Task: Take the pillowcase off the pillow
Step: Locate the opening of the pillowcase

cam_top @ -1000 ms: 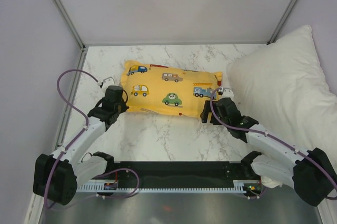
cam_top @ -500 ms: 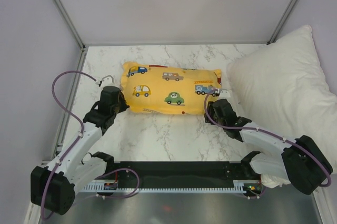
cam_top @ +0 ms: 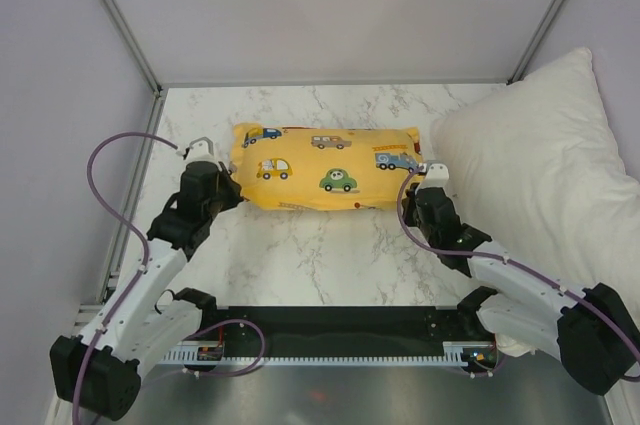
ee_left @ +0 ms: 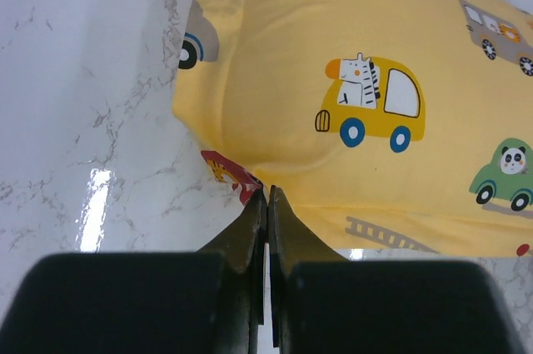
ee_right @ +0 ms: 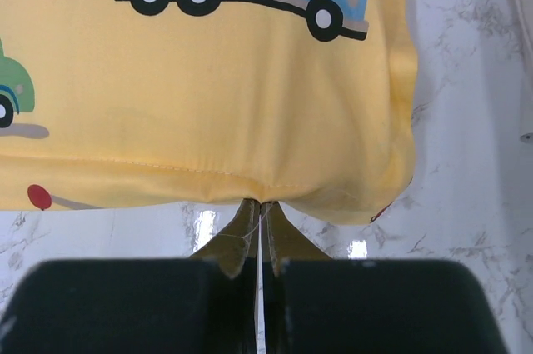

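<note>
The yellow pillowcase [cam_top: 325, 170] printed with cartoon cars lies across the back half of the marble table [cam_top: 320, 260]. No pillow is inside it. My left gripper [cam_top: 233, 195] is at its near-left corner; in the left wrist view this gripper [ee_left: 266, 194] is shut on the pillowcase [ee_left: 350, 54] at the edge by a red patch. My right gripper [cam_top: 419, 185] is at the near-right end. In the right wrist view this gripper [ee_right: 260, 204] is shut on the near hem of the pillowcase [ee_right: 208, 79], close to the corner.
A large white pillow [cam_top: 540, 165] leans against the right wall, just right of my right arm. Grey walls and metal posts close off the table at left, back and right. A black rail [cam_top: 320, 330] runs along the near edge between the arm bases.
My right gripper has shut on the near hem. Both grippers moved away from the bases, and the pillowcase shifted toward the back with its near edge raised.
</note>
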Controlling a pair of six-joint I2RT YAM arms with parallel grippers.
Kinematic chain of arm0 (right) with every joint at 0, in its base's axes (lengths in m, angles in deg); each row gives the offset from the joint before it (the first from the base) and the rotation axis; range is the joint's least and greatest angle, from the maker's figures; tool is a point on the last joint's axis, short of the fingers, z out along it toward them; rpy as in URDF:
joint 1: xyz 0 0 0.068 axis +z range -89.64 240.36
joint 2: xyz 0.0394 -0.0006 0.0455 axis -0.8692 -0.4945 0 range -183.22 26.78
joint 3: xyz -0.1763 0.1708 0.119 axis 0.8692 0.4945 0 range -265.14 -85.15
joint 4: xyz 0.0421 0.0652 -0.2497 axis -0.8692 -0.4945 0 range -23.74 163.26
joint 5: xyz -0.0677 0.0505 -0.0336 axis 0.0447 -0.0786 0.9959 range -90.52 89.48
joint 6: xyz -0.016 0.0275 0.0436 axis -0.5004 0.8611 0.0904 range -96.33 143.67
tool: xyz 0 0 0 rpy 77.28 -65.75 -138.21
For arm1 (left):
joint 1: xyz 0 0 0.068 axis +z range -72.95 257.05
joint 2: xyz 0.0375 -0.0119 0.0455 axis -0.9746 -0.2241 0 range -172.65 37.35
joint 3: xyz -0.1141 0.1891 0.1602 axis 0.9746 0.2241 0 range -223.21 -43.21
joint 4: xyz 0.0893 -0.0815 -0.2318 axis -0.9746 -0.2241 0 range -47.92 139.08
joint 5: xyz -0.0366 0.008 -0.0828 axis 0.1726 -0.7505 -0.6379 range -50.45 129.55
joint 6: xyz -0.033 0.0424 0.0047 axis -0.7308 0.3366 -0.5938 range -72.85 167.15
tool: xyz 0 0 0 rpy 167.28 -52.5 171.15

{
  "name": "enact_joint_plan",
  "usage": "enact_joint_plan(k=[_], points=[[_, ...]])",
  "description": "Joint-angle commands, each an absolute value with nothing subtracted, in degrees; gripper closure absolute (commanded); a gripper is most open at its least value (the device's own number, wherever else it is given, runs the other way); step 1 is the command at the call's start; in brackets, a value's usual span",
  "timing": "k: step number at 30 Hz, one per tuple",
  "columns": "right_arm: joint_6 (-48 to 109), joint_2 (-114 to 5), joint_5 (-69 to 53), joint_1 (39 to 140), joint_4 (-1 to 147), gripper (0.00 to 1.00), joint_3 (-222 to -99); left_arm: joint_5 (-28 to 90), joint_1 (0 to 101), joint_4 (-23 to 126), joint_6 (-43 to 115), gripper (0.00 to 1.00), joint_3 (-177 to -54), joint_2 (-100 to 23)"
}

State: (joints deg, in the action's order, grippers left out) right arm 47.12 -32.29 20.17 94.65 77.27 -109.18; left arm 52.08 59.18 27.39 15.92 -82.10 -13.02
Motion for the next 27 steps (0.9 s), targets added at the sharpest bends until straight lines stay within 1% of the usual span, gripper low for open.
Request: enact_joint_plan(k=[1,7,11,15,19,22,24,25,27], points=[[44.77,-28.51,23.82,94.73,77.84,1.00,-111.42,49.48,58.94,28.34,18.93,0.98,-87.23,-9.33],[43.36,-20.34,25.58,94.82,73.26,1.00,-114.93,45.88,58.94,26.67,20.25,0.98,-92.77,-4.32],[42.83,-17.61,25.85,94.82,64.94,1.00,-121.94,40.53,58.94,25.53,19.29,0.98,-98.73,-3.70],[42.40,-14.88,24.88,94.82,59.65,1.00,-128.46,39.99,58.94,22.98,17.71,0.98,-103.58,-3.70],[42.74,-15.23,23.83,94.82,53.85,1.00,-134.97,39.81,58.94,21.04,15.95,0.98,-107.01,-4.05],[43.36,-16.28,21.98,94.82,52.35,1.00,-139.80,38.49,58.94,21.13,14.98,0.98,-108.68,-5.10],[43.45,-17.33,21.54,94.82,52.26,1.00,-140.95,39.37,58.94,21.39,15.41,0.98,-108.95,-6.77],[43.10,-18.99,21.80,94.82,52.26,1.00,-141.39,41.81,59.03,21.31,15.94,0.98,-108.77,-7.73],[42.92,-22.94,22.77,94.82,52.43,1.00,-141.83,43.06,59.03,21.39,16.73,0.98,-107.37,-10.88]])
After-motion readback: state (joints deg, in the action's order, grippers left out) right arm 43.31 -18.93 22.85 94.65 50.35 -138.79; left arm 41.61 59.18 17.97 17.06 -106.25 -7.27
